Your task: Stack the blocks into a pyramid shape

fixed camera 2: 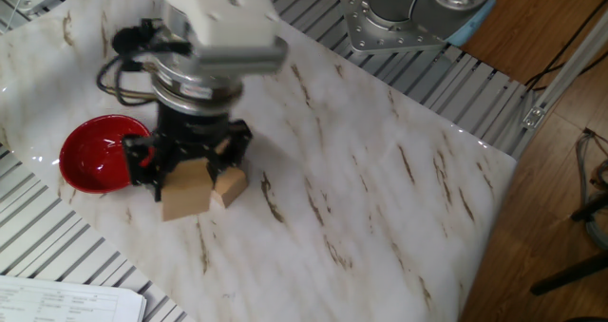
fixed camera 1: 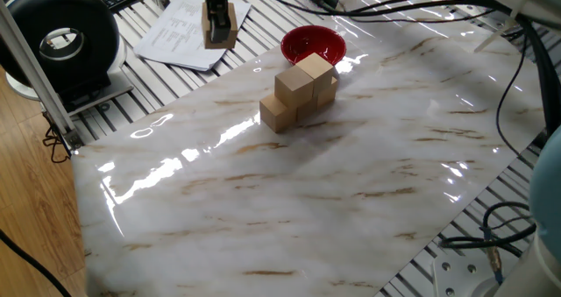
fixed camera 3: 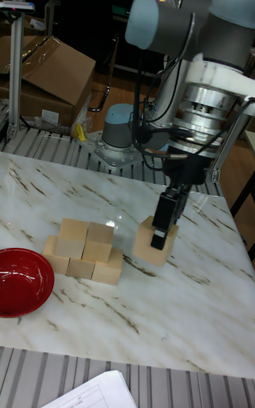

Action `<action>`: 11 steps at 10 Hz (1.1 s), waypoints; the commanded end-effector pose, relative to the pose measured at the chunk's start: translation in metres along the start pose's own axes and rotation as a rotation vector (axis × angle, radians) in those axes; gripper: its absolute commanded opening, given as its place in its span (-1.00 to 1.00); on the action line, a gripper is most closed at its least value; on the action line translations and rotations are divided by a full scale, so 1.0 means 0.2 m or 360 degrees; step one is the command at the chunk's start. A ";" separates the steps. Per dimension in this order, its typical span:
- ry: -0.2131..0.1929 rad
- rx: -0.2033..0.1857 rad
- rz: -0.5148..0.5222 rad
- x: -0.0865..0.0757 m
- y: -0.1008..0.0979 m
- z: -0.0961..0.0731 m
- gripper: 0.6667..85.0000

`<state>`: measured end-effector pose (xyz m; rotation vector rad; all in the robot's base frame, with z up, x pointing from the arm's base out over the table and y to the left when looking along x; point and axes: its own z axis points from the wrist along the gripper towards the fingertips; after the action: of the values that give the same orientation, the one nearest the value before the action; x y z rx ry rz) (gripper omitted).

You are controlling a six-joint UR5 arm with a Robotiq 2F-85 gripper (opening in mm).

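Carrying the last block to the pyramid

The gripper (fixed camera 3: pixel 164 232), clamped on a block (fixed camera 3: pixel 154 242), hangs beside the stack (fixed camera 3: pixel 83 251); next it must centre the block on top.

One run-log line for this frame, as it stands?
gripper: shut on held block, lifted off table | stack: five blocks, three under two, apex missing | red bowl: beside stack
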<state>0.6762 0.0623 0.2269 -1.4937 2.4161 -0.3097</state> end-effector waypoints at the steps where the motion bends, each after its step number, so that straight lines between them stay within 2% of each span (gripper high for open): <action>1: -0.0061 -0.0043 -0.0067 0.16 -0.06 0.01 -0.99; 3: -0.0101 -0.0071 -0.0162 0.27 -0.12 -0.01 -0.99; 4: -0.0080 -0.0087 -0.0192 0.38 -0.15 -0.05 -1.00; 5: -0.0115 -0.0149 -0.0179 0.44 -0.15 -0.09 -1.00; 6: -0.0152 -0.0171 -0.0222 0.49 -0.17 -0.11 -1.00; 7: -0.0128 -0.0156 -0.0295 0.54 -0.21 -0.13 -1.00; 8: -0.0155 -0.0170 -0.0302 0.53 -0.19 -0.13 -1.00; 9: -0.0179 -0.0213 -0.0285 0.53 -0.16 -0.11 -1.00; 10: -0.0192 -0.0270 -0.0244 0.55 -0.10 -0.10 -1.00; 11: -0.0215 -0.0370 -0.0182 0.56 -0.02 -0.08 -1.00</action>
<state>0.6428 -0.0413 0.2345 -1.7207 2.3089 -0.0757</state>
